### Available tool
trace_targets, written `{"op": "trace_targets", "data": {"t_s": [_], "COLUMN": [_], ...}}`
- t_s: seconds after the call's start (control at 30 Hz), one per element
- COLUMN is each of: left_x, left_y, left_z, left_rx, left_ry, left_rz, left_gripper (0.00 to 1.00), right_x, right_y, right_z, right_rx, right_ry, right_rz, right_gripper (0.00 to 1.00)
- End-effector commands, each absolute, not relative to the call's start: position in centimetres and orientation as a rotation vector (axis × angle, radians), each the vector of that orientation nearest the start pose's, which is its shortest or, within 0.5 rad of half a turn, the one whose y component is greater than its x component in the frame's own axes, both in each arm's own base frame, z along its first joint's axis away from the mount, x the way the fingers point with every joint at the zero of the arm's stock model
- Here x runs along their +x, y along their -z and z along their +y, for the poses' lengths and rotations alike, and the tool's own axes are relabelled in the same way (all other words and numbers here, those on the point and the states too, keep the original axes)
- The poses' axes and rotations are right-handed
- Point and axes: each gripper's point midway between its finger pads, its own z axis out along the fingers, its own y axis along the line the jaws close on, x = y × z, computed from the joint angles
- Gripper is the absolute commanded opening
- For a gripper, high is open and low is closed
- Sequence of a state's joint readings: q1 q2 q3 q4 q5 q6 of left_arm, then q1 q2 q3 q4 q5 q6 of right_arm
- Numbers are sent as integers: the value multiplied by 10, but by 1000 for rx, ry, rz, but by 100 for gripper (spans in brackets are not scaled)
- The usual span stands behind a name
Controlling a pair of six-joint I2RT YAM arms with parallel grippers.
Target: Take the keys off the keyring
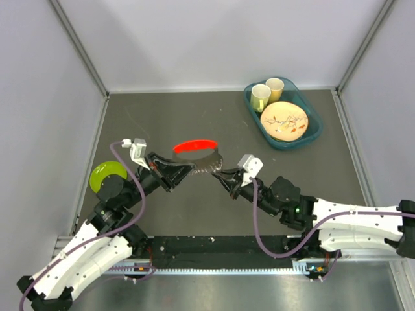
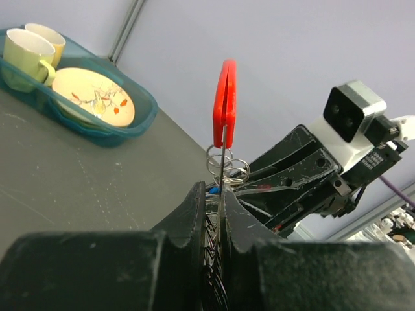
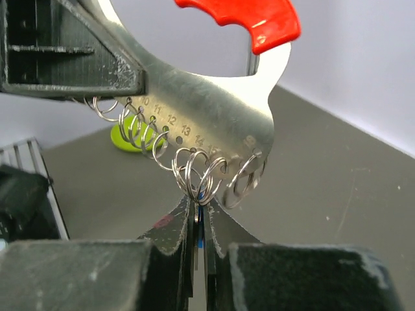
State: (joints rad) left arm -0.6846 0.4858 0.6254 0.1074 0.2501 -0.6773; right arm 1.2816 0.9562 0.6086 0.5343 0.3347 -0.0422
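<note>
A flat silver metal plate [image 1: 206, 163] with a curved red plastic grip [image 1: 193, 146] hangs in the air between my grippers. Several small silver keyrings [image 3: 201, 175] hang from numbered holes along its edge [image 3: 207, 110]. My left gripper [image 1: 188, 170] is shut on the plate's edge [image 2: 221, 162], seen edge-on in the left wrist view. My right gripper [image 1: 217, 175] is shut on a thin key with a blue head [image 3: 202, 227] hanging from a cluster of rings, its tips [image 3: 200, 206] just under them. No red-headed key shows.
A green plate [image 1: 107, 176] lies at the left behind the left arm. A teal tray [image 1: 316, 129] at the back right holds two cups [image 1: 260, 97] and a patterned plate [image 1: 284, 120]. Grey walls enclose the mat.
</note>
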Motion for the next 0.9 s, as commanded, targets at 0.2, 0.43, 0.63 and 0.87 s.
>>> {"op": "trace_targets", "data": {"t_s": [0.2, 0.43, 0.63, 0.87], "left_x": [181, 176, 163, 129], "left_y": [-318, -333, -355, -365], "left_z": [-191, -169, -176, -212], "left_rx": [121, 137, 357, 792], "left_ry": [1084, 966, 918, 994], "left_rz": [1548, 1530, 1450, 1314], "left_gripper": [56, 62, 62, 61], "right_x": [171, 161, 148, 124], "right_y": [-337, -338, -331, -337], "right_z": [280, 278, 279, 287], "right_rx": [-750, -954, -1176, -1333], "right_ry": [-508, -439, -402, -477], "right_rz": [1287, 1270, 1276, 1153], "right_gripper": [0, 0, 0, 0]}}
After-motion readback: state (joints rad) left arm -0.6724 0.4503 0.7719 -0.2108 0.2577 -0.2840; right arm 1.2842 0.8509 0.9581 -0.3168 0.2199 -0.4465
